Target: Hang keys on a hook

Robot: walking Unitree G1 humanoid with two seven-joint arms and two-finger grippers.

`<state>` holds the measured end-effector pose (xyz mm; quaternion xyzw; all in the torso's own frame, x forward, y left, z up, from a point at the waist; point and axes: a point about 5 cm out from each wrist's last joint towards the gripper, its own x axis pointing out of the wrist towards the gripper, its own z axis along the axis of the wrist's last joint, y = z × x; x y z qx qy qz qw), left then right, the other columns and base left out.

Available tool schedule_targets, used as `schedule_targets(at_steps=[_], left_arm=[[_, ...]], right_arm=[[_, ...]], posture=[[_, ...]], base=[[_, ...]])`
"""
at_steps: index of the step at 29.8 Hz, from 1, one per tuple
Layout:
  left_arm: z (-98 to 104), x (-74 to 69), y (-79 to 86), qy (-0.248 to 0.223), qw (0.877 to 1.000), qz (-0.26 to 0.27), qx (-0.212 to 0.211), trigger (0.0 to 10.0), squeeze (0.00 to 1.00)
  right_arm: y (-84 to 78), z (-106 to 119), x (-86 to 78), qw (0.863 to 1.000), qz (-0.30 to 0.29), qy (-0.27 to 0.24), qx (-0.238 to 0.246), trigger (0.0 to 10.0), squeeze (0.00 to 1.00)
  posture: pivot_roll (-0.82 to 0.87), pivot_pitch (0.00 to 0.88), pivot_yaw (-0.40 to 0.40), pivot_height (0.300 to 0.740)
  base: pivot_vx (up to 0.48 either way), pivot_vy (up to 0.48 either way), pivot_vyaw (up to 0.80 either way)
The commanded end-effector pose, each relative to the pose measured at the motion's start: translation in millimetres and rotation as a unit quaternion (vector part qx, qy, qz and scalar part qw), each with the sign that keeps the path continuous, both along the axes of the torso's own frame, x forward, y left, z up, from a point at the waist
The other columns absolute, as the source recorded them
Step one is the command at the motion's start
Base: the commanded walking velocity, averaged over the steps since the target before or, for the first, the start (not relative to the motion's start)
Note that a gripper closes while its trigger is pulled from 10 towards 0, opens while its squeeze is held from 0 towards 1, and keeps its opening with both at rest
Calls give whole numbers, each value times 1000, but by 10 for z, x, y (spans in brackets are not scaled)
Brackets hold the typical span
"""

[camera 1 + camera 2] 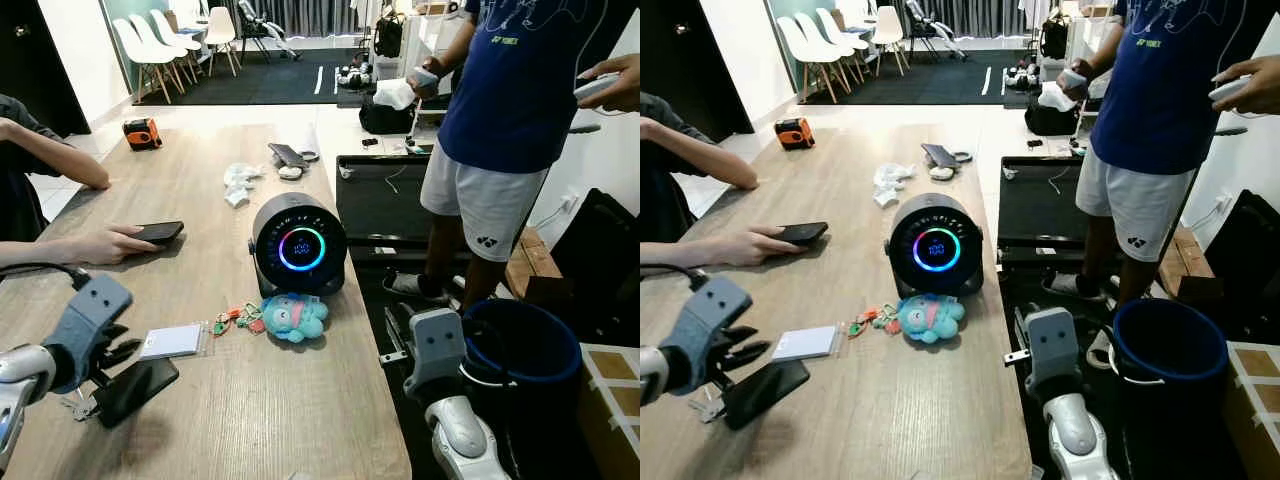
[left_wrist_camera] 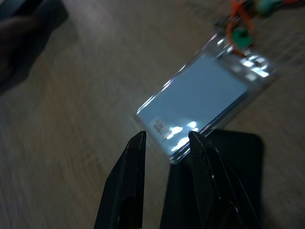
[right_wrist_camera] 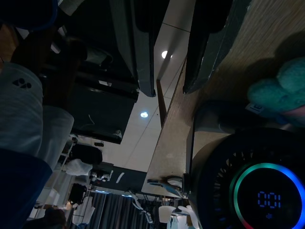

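Parted by a narrow gap, the two black fingers [image 2: 136, 162] of the left gripper [image 2: 164, 138] point down at the near corner of a clear card holder [image 2: 205, 102] that lies flat on the wooden table [image 1: 300, 400]; nothing sits between them. A dark phone [image 1: 135, 390] lies on the table just beside the card holder, under the gripper, near the table's left edge. From the card holder's far end runs a bunch of keys [image 1: 235, 320] with orange and green tags, resting on the table and touching a teal plush toy [image 1: 295, 318]. Just behind the toy stands a round black speaker [image 1: 298, 245] with a glowing coloured ring on its face, about midway along the table and close to its right edge.

Right gripper [image 3: 164, 86]: its fingers are spread, one on each side of the table's right edge, holding nothing, with the speaker and the toy ahead of it. That arm [image 1: 440, 380] hangs off the right edge of the table, next to a blue-rimmed bucket [image 1: 525, 350] on the floor.

At the left edge a seated person's hand [image 1: 105, 243] rests on another phone [image 1: 158, 232]. Crumpled white paper [image 1: 238, 182] lies toward the far end. A person in a blue shirt [image 1: 520, 80] and white shorts stands right of the table.
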<state>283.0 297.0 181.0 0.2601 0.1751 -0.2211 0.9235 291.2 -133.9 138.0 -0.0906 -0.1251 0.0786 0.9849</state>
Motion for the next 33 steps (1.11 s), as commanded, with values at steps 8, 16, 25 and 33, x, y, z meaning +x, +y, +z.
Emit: schedule_targets(at_steps=[8, 16, 25, 33], left_arm=[[137, 100, -348, -11, 989, -123, 76, 10000, 0], [140, 109, -1010, -37, 963, -257, 69, 10000, 0], [148, 216, -1113, -34, 932, -337, 132, 10000, 0], [248, 161, -966, -51, 949, -285, 122, 10000, 0]], right_arm=[[-7, -34, -4, 1000, -2, 8, -1, 10000, 0], [-22, -23, -12, 1000, -8, 5, 1, 10000, 0], [-25, -41, -39, 1000, -16, 5, 4, 10000, 0], [-52, -80, -102, 999, -36, 7, 10, 10000, 0]], posture=[[18, 120, 76, 740], [13, 119, 83, 740], [9, 122, 119, 740], [-1, 125, 153, 740]], base=[[0, 0, 0], [0, 0, 0], [0, 0, 0], [0, 0, 0]])
